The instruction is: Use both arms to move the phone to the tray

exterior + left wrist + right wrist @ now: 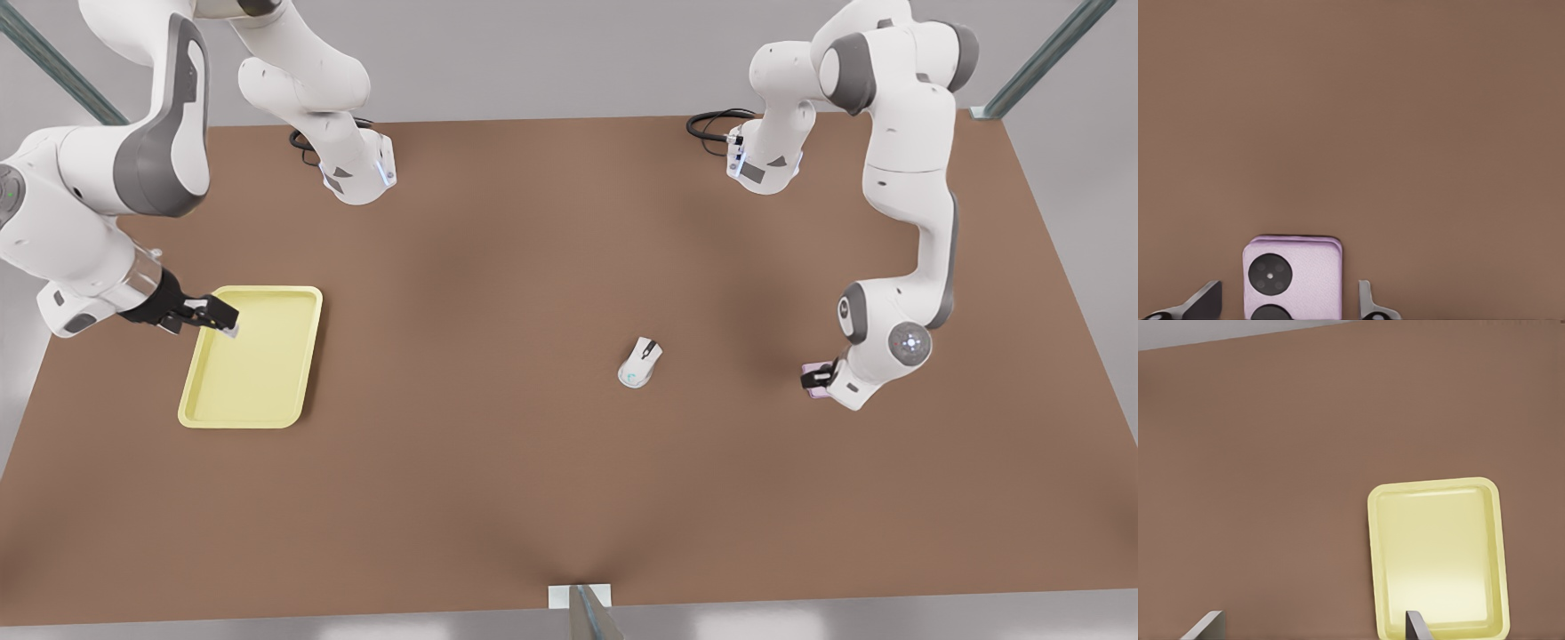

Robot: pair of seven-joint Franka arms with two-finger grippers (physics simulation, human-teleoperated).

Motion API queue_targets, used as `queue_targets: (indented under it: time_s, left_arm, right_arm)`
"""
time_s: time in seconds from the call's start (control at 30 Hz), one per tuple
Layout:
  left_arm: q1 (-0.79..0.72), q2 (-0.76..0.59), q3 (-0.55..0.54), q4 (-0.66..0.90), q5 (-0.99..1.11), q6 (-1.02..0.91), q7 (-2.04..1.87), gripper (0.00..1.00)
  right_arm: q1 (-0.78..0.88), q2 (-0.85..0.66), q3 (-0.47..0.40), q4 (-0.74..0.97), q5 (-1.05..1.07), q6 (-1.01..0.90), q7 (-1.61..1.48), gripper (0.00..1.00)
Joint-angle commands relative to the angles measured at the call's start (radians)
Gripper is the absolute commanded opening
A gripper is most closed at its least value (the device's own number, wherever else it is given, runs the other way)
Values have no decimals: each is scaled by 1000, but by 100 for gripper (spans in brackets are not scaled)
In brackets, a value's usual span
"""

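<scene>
Front view: pale pink squarish phone point(813, 368) lies flat on the brown table point(498, 462) at the front view's right, under the left gripper point(816, 380); the pale yellow rimmed rectangular tray point(267, 391) sits well apart at the front view's left, with the right gripper point(222, 322) over its far left corner. A white computer mouse point(640, 362) rests between them.
Left wrist view: phone point(1293, 280) sits between the spread fingers point(1201, 303), a gap on each side; nothing grasped. Its two black circles run along the line the gripper looks down.
Right wrist view: right gripper point(1313, 628) is spread and empty, waiting; tray point(1495, 553) lies just beyond one finger.
Judgement: left arm is nearer the phone, right arm nearer the tray; a handover seems needed.
Room: bare table around the phone; the mouse stands near the straight path.
</scene>
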Motion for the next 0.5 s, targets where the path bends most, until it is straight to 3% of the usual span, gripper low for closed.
queue_targets:
  time_s: [0.0,0.47]
  left_arm:
    - [0,15,1,-2,4,103,-43,100]
    - [8,46,1,-25,4,113,10,100]
  right_arm:
    - [4,1,0,1,1,7,5,100]
    - [3,1,-2,1,2,7,4,100]
